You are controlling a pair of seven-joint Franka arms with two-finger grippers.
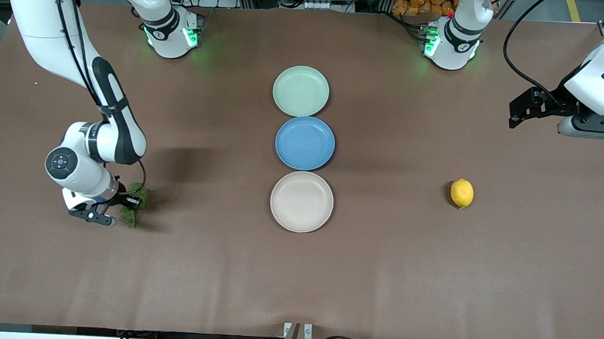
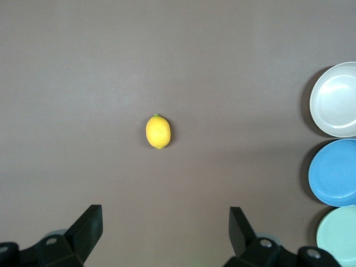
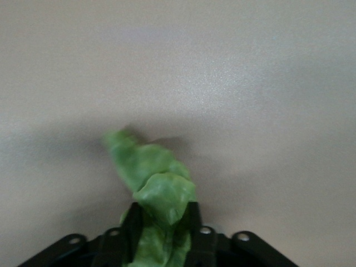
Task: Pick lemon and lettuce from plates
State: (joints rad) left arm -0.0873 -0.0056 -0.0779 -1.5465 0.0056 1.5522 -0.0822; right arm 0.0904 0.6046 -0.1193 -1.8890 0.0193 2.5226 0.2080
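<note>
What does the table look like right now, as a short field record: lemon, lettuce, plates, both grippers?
lemon: small oval yellow lemon on the bare table, toward the left arm's end
lettuce: dark green wrinkly lettuce leaf in the right gripper, low over the table at the right arm's end
plates: mint green plate, blue plate, beige-cream plate in a row, nothing on them
left gripper: open, raised over the table, holding nothing
</note>
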